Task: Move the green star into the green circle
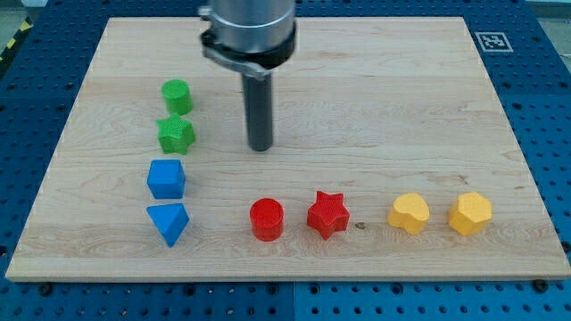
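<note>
Wooden board [375, 98] (pale) — blue pegboard [544, 107] surrounds it.

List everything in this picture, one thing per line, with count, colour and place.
green circle: one, green, upper left of the board, just above the star.
green star: one, green, left side, directly below the circle and close to it; I cannot tell whether they touch.
blue cube: one, blue, left side, below the star.
blue triangle: one, blue, lower left.
red circle: one, red, bottom centre.
red star: one, red, right of the red circle.
yellow blocks: two, yellow, bottom right; second further right.
board: one, light wood, on a blue pegboard surface.
marker tag: one, black-and-white, top right corner.
my tip: one, dark rod, right of the green star, not touching it.
</note>
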